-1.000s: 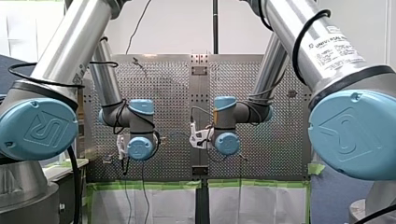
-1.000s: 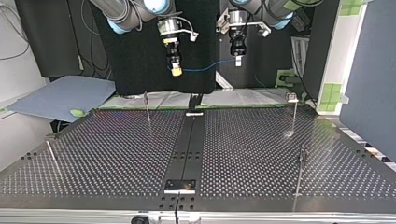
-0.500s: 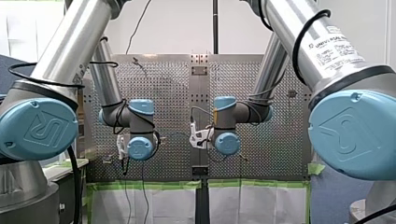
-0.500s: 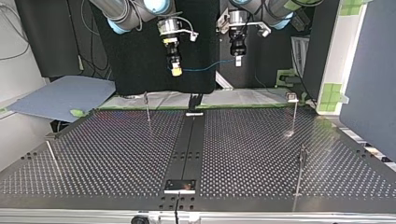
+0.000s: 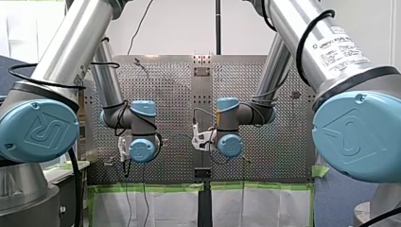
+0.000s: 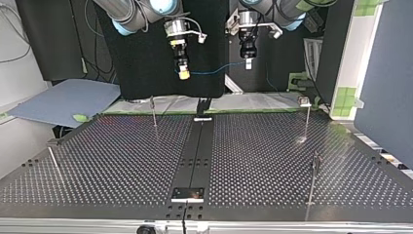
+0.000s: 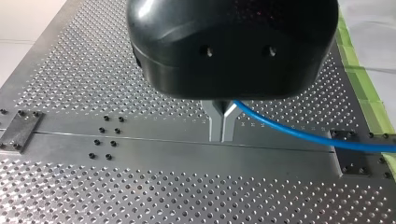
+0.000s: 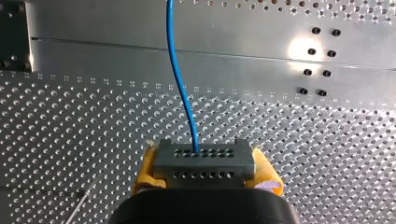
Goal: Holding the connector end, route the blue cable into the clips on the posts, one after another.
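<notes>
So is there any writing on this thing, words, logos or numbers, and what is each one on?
"UNIVERSAL RO...": white label on my right arm's silver tube; the rest is unreadable.
Smaller lines on that label: too blurred to read.
"UR" emblem: raised on the blue joint cap of my left arm and the blue joint cap of my right arm.
Connector, blue cable: no writing seen.
Perforated table: small numbers along the rows of holes.

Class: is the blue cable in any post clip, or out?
Out. The blue cable hangs between my right gripper and my left gripper, clear of the posts.
</notes>
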